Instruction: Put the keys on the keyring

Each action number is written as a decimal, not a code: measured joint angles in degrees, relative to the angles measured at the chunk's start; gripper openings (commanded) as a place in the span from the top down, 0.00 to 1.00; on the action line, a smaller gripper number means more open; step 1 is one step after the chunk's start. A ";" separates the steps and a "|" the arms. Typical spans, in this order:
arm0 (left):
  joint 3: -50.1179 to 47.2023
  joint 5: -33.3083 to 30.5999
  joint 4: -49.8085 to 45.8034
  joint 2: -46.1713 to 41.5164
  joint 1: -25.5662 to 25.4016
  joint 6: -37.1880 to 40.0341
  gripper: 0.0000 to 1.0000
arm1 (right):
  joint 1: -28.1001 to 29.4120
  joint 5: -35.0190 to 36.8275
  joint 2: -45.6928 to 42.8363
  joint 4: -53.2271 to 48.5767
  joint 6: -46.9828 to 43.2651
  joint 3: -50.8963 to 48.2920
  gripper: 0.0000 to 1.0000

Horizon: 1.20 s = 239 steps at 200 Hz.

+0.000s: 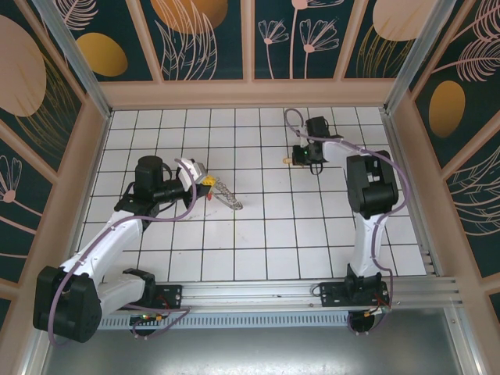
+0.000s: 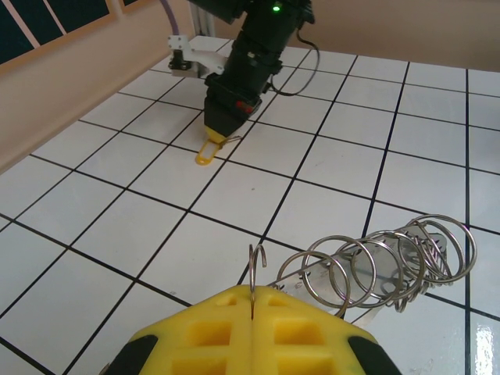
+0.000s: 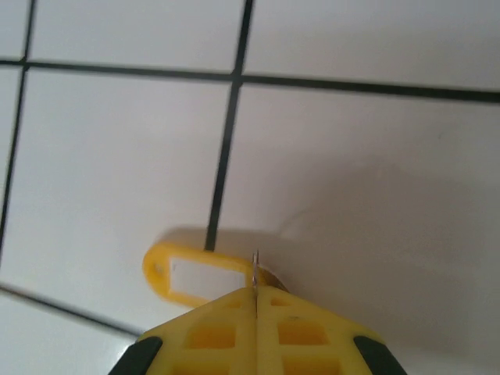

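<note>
The keyring (image 2: 375, 269) is a flat silvery strip strung with several silvery rings; it trails over the white tiles from my left gripper (image 2: 252, 291). That gripper's yellow fingers are shut on the keyring's hooked end (image 2: 258, 262). From above, the left gripper (image 1: 207, 181) sits left of centre with the keyring (image 1: 228, 197) hanging to its right. My right gripper (image 3: 255, 291) points down at the floor, shut on a thin metal ring joined to a yellow tag (image 3: 195, 275) with a white label. A brass sliver of the key (image 3: 272, 278) peeks out beside the fingers. The right gripper (image 1: 299, 158) is at the back right.
White tiles with black lines cover the floor (image 1: 258, 234). Wooden walls (image 1: 250, 92) close in the back and both sides. An aluminium rail (image 1: 273, 293) runs along the near edge by the arm bases. Three or four tiles separate the two grippers.
</note>
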 measured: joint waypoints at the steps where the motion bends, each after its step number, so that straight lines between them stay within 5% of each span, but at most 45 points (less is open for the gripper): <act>1: 0.00 0.00 0.02 0.00 0.00 0.00 1.00 | 0.02 -0.02 -0.22 0.28 -0.09 -0.33 1.00; 87: 1.20 0.04 0.09 0.55 0.00 0.04 1.00 | 6.82 -10.36 -21.35 19.58 -10.69 -16.26 1.00; 161: 4.07 0.39 -2.43 3.61 0.00 3.85 1.00 | 15.76 -20.26 -22.71 12.31 -16.11 -11.80 1.00; 239: 4.33 -0.57 -3.85 3.61 0.00 6.36 1.00 | 26.29 -21.40 -22.77 5.35 -18.69 -3.54 1.00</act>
